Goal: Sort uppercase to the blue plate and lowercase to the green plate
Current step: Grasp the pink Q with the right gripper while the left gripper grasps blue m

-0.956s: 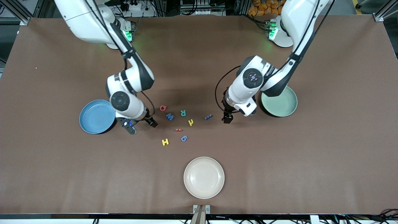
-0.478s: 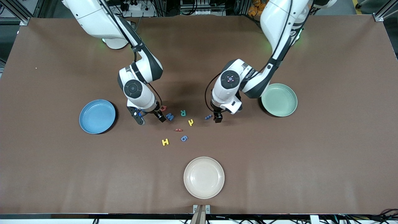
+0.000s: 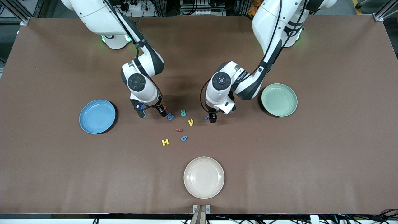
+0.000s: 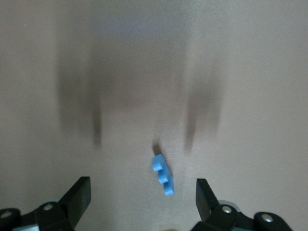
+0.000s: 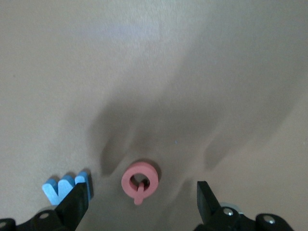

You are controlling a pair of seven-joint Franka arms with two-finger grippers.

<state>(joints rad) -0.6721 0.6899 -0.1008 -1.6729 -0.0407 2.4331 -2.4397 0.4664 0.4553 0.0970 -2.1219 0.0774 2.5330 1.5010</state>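
My right gripper (image 3: 162, 111) is low over the red Q (image 5: 140, 181), open, with the Q lying flat between its fingers. The blue W (image 5: 65, 186) lies just outside one finger. My left gripper (image 3: 212, 118) is low and open around the blue m-like lowercase letter (image 4: 162, 174), touching nothing. Between the arms lie the teal R (image 3: 183, 112) and the yellow hooked letter (image 3: 191, 122). Nearer the camera lie the small red letter (image 3: 178, 130), blue g (image 3: 184, 138) and yellow H (image 3: 165, 142). The blue plate (image 3: 97, 116) and green plate (image 3: 279, 100) hold nothing.
A cream-white plate (image 3: 204, 177) sits nearer the front camera than the letters. The blue plate is toward the right arm's end of the brown table, the green plate toward the left arm's end.
The right gripper swung from beside the blue plate to over the red Q. The left gripper came from beside the green plate to over the blue m-like letter. No letter moved.
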